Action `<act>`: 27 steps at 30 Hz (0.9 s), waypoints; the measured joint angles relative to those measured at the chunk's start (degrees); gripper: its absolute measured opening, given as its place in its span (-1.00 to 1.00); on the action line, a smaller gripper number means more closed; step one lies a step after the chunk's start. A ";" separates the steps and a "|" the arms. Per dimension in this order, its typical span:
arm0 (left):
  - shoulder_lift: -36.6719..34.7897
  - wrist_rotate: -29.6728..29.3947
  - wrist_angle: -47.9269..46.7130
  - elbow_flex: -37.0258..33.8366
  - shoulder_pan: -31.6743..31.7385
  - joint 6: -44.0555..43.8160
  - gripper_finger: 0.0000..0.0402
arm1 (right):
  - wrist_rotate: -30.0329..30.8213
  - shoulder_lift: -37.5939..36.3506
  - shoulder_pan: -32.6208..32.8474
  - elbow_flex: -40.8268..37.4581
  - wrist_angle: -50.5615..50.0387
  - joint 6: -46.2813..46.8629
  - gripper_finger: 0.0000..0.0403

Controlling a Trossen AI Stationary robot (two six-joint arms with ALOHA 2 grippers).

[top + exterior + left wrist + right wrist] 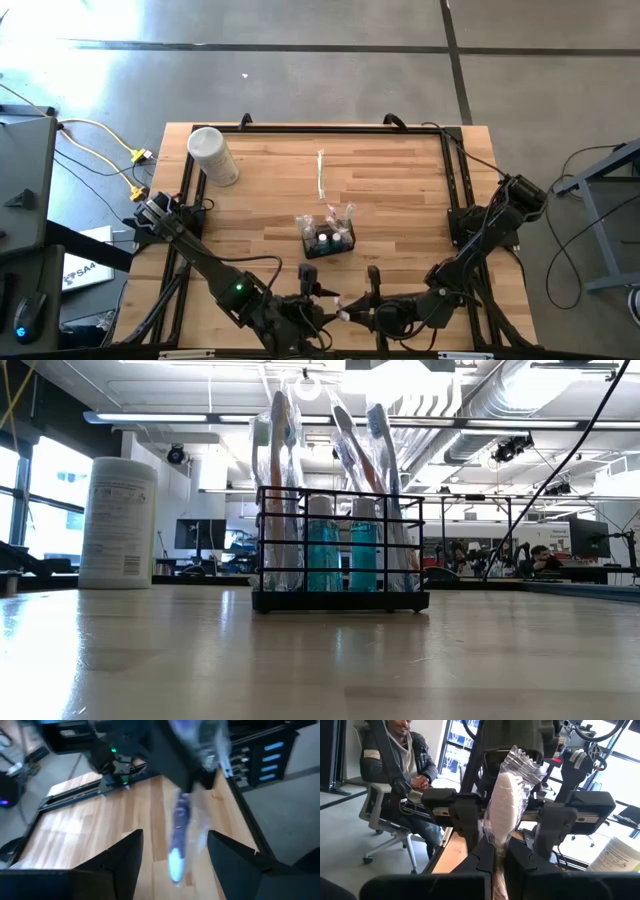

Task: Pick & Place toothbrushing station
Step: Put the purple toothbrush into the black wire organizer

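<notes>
I read this as a hand-over at the near edge of the pale wooden surface (400, 190), with one plastic-wrapped toothbrush (506, 807) passing between my two arms before it goes into the station. My right pincer (499, 865) is pressed together on the wrapped brush's handle, the white head standing up in its clear wrapper right in front of the wrist camera. My left pincer (175, 855) is spread, its two dark fingers (125, 855) either side of the wrapped brush, which looks blurred there; I judge it has not closed on the brush yet.

The toothbrushing station, a small black wire holder box (328, 238), stands near the middle of the surface, well apart from both pincers. From table height it already holds several wrapped toothbrushes (330, 450) and two teal tubes (342, 555). Another wrapped toothbrush (321, 175) lies flat beyond it, and a tall white cylindrical canister (213, 155) stands at the far left. A seated person (400, 765) is in the room behind.

Next I would need one pincer alone to carry the brush, upright, over a free compartment.
</notes>
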 joint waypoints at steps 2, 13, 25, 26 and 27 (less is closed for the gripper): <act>0.00 1.72 0.11 0.00 0.05 1.21 0.10 | 0.12 0.00 -0.05 0.00 0.00 -0.29 -0.96; 0.28 2.38 1.56 0.04 2.01 0.80 0.10 | 1.60 0.02 -0.05 0.00 -0.01 -0.88 -0.96; 0.55 3.58 3.04 0.02 2.21 1.93 -0.10 | 2.36 0.02 -0.05 0.00 -1.67 -0.85 -0.96; 0.55 3.62 3.02 0.02 2.21 2.32 -0.17 | 2.72 0.02 -0.05 0.00 -1.73 -0.85 -0.96; 0.55 3.63 2.99 0.03 2.21 2.39 -0.25 | 2.92 0.02 -0.05 0.00 -1.87 -0.85 -0.96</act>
